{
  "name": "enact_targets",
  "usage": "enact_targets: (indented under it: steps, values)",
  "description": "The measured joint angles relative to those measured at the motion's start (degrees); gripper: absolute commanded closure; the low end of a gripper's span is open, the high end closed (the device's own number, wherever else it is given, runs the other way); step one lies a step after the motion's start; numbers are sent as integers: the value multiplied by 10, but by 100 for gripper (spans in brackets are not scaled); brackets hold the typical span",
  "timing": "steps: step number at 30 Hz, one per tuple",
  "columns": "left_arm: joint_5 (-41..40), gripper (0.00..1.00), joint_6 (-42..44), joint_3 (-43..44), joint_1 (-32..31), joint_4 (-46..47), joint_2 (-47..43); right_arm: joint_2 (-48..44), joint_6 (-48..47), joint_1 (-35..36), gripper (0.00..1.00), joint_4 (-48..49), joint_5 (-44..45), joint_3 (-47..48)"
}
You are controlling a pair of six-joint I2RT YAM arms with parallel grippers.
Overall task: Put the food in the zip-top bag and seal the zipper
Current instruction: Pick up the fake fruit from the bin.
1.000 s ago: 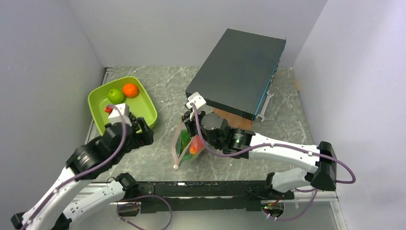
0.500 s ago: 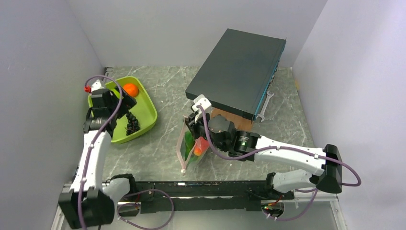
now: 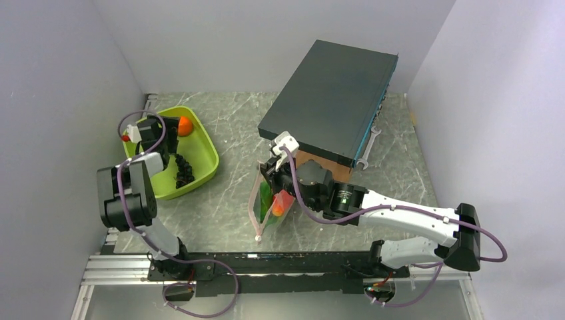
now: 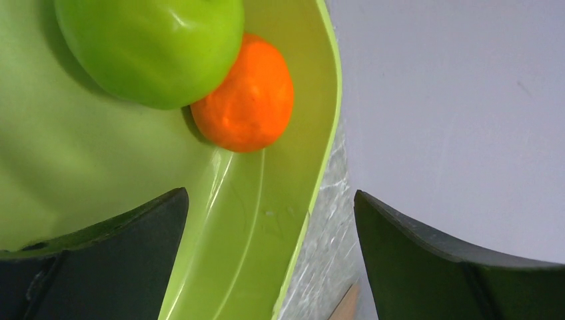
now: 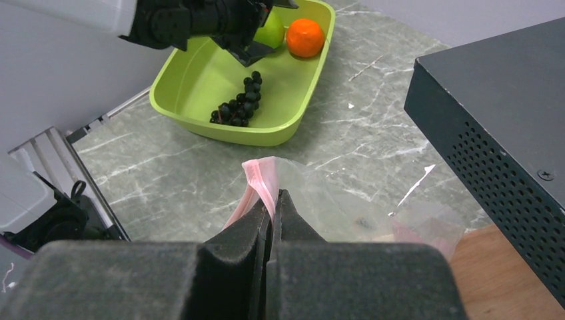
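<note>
The clear zip-top bag hangs from my right gripper, which is shut on its pink zipper strip. Leafy greens and a red-orange fruit show inside the bag. My left gripper is open and empty, low over the far end of the lime-green tray. A green apple and an orange lie just ahead of its fingers. Black grapes lie in the tray behind it. In the right wrist view the grapes and orange also show.
A large black box rests tilted on a wooden block right behind the bag. A wrench lies beside the box. The left wall stands close to the tray.
My left arm has swung from in front of the tray down over its far end, near the apple and orange. My right gripper has kept hold of the bag and shifted slightly right.
</note>
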Motion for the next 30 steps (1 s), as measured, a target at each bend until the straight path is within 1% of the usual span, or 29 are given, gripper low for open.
enact_targets:
  steps: [4, 6, 10, 18, 20, 22, 23, 25, 29, 30]
  values:
    - [-39, 3, -49, 12, -18, 43, 56, -3, 0, -2, 100, 1, 0, -2]
    - [-63, 4, -68, 35, -31, 39, 86, -4, 0, -3, 100, 1, 0, -3]
    - [-103, 5, -96, 57, -46, 33, 112, -4, 0, -3, 100, 1, 0, -3]
    - [-165, 8, -147, 96, -55, 22, 170, -4, 0, -4, 100, 1, 0, -3]
    - [-181, 11, -151, 106, -59, 14, 174, -4, 0, -4, 100, 1, 0, -3]
    - [-197, 20, -151, 121, -64, 12, 183, -4, 0, -4, 100, 1, 0, -3]
    - [-201, 27, -152, 125, -65, 15, 188, -4, 0, -4, 100, 1, 0, -3]
    - [-206, 40, -153, 125, -67, 37, 202, -5, 0, -5, 100, 1, 0, -3]
    - [-209, 59, -166, 105, -68, 88, 211, -9, 0, -6, 100, 0, 0, -3]
    - [-209, 65, -165, 99, -68, 101, 211, -11, 0, -6, 100, 0, 0, -3]
